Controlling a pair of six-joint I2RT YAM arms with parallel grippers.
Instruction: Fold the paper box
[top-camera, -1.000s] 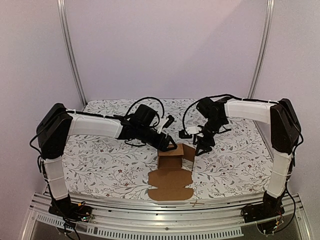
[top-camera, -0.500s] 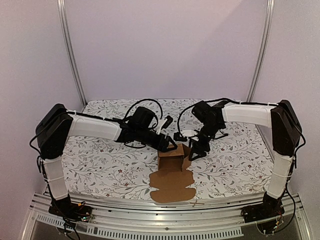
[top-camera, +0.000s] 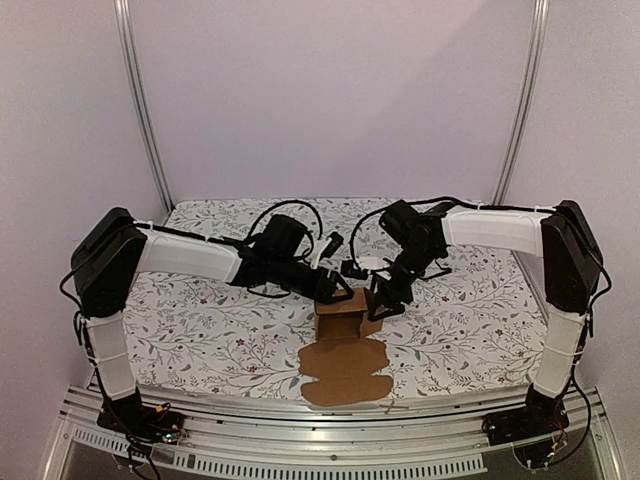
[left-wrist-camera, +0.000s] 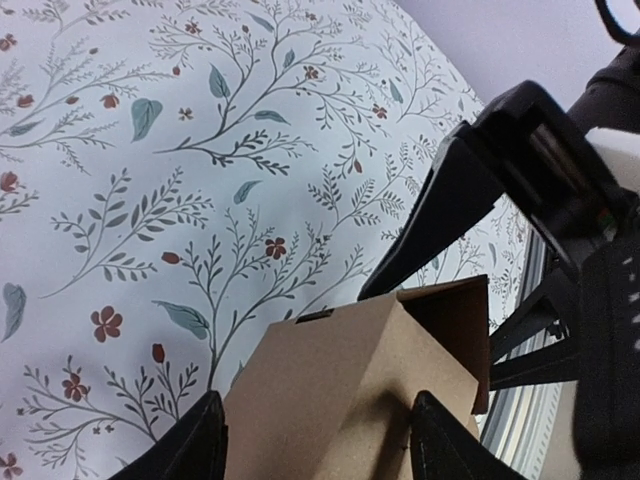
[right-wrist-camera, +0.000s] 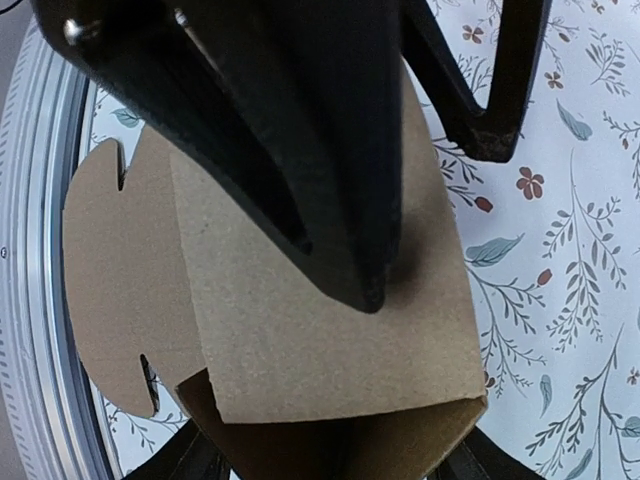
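A plain brown corrugated cardboard paper box (top-camera: 342, 318) is seen partly raised on the floral-patterned table (top-camera: 200, 320), about midway between its left and right edges. The box's flat notched lid panel (top-camera: 345, 372) is spread out toward the near edge.

The raised body is straddled by the left gripper (left-wrist-camera: 320, 432). Its fingers (left-wrist-camera: 205, 445) are set against two opposite walls, so the body is judged to be grasped. The right gripper (right-wrist-camera: 428, 220) is spread apart: one finger is laid on a brown side flap (right-wrist-camera: 300, 350), and the other hangs clear over the cloth.

The step in hand is judged to be the folding-in of that side flap while the body is steadied. Next, the flap would need to be pressed fully inside the walls without the body being tipped. Only then could the lid panel be brought over and its tabs inserted.
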